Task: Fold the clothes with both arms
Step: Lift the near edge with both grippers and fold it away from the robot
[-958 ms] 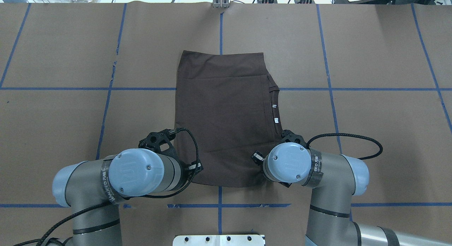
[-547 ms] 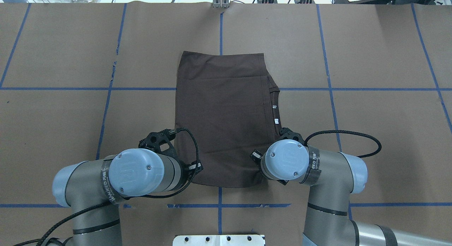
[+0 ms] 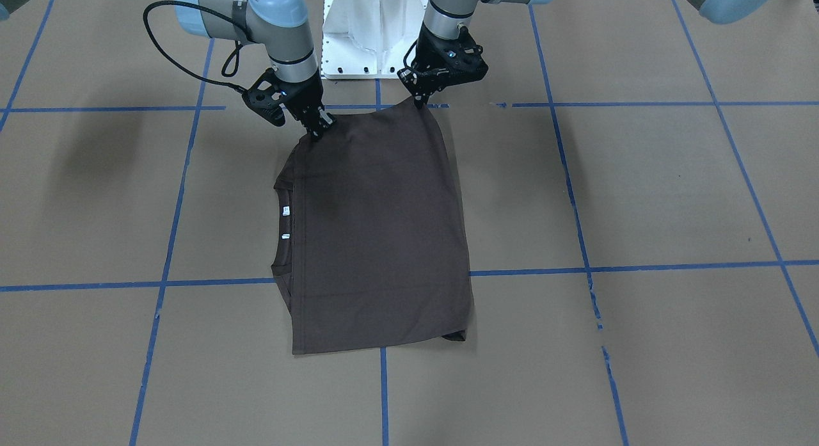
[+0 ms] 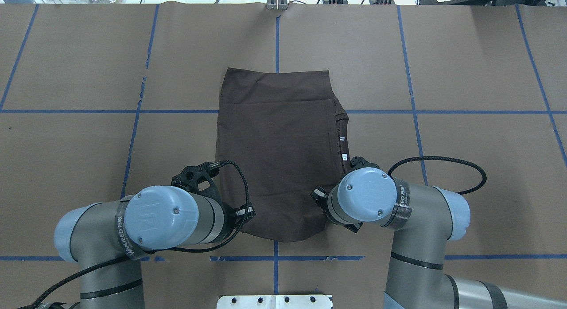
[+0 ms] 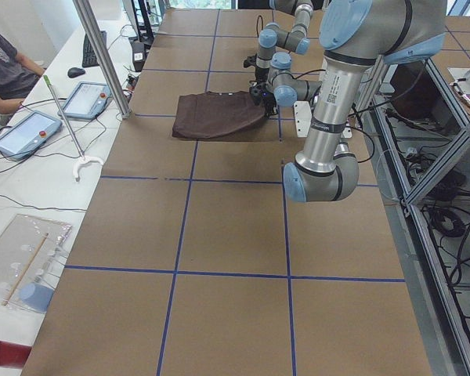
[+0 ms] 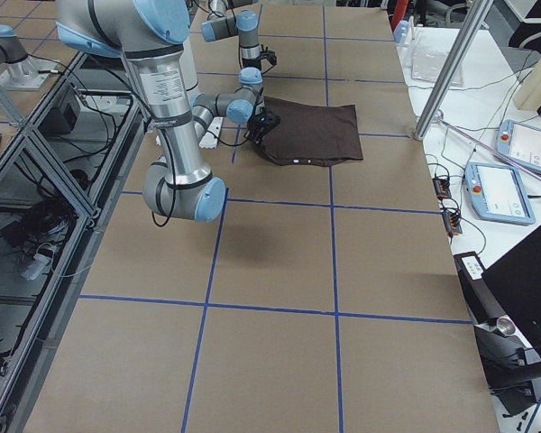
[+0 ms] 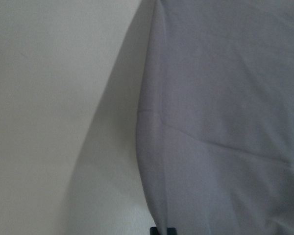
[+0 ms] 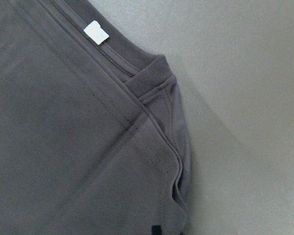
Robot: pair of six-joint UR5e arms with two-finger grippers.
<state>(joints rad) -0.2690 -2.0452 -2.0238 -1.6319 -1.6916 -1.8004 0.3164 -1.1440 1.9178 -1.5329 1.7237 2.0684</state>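
Left gripper [image 3: 419, 102] and right gripper [image 3: 317, 131] each clamp a near corner of the shirt [image 3: 377, 235]. Over the last second both have risen and drawn back toward the base. The near hem now sags between them, and the far edge has slid slightly nearer. The rest lies flat at the centre of the table [image 4: 465, 78], with the collar [image 4: 344, 123] on the robot's right. This suggests the shirt is being dragged toward the base.

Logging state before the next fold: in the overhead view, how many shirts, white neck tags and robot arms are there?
T-shirt: 1
White neck tags: 2
Robot arms: 2 (left arm, right arm)
Total: 5
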